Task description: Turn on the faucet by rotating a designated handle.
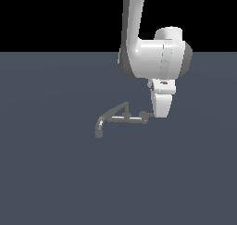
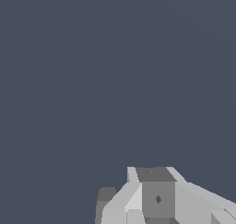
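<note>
The faucet [image 1: 121,119] is a small dull-grey tap on the dark floor. It has a thin level pipe and a spout [image 1: 99,129] curving down at the exterior view's left. A thin slanted rod [image 1: 121,107] rises to a peak above the pipe. The handle [image 1: 145,115] is a short stubby lever with a round hub at the pipe's right end. My gripper [image 1: 160,114] hangs from the white arm, its tip right against the handle's right side. The fingers look closed into one tip, holding nothing. The wrist view shows only angular grey and white pieces [image 2: 156,197], too close to name.
The flat blue-grey floor [image 1: 55,182] spreads all around the faucet, with black background behind it. The bulky white arm [image 1: 155,57] stands above and behind the faucet's right end.
</note>
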Controlling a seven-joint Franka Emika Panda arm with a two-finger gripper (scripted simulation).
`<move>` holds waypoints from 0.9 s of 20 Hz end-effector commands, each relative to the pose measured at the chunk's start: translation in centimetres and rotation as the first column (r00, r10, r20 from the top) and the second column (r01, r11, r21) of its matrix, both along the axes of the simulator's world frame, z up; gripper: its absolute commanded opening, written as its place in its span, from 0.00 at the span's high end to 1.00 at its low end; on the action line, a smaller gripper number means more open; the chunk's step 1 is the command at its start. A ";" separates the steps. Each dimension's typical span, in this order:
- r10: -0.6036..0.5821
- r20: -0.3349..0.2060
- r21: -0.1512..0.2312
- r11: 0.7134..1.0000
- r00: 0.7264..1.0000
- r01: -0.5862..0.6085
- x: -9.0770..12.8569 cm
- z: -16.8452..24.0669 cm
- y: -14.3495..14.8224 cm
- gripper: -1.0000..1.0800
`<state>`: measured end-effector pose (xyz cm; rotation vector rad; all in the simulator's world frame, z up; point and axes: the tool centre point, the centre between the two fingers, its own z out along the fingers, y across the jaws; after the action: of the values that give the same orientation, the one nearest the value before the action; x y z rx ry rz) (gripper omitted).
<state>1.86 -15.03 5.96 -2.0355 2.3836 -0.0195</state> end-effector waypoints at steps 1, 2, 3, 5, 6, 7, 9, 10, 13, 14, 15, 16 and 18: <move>0.004 -0.012 0.005 1.000 1.000 -0.004 -1.3 0.1 0.6 1.00; 0.004 -0.012 0.005 1.000 1.000 -0.004 -1.6 0.1 0.6 1.00; 0.003 -0.013 0.005 1.000 1.000 -0.003 -1.9 0.1 0.6 1.00; 0.003 -0.013 0.005 1.000 1.000 -0.003 -2.6 0.1 0.7 1.00; 0.002 -0.013 0.005 1.000 1.000 -0.002 -2.9 0.1 0.8 1.00; 0.002 -0.013 0.005 1.000 1.000 -0.002 -2.9 0.1 0.8 1.00; 0.002 0.002 0.001 1.000 1.000 -0.002 -2.1 0.0 0.8 1.00; 0.002 0.000 0.001 1.000 1.000 -0.002 -2.4 0.0 1.1 1.00; 0.002 -0.004 0.002 1.000 1.000 -0.002 -3.2 0.0 2.0 1.00; 0.002 -0.006 0.003 1.000 1.000 -0.002 -3.5 0.0 2.3 1.00; 0.002 -0.007 0.003 1.000 1.000 -0.002 -3.7 0.1 2.6 1.00; 0.002 -0.009 0.004 1.000 1.000 -0.002 -4.0 0.1 3.0 1.00; 0.002 -0.012 0.004 1.000 1.000 -0.002 -4.6 0.1 3.6 1.00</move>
<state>-2.55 -13.58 5.88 -2.0122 2.4160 -0.0138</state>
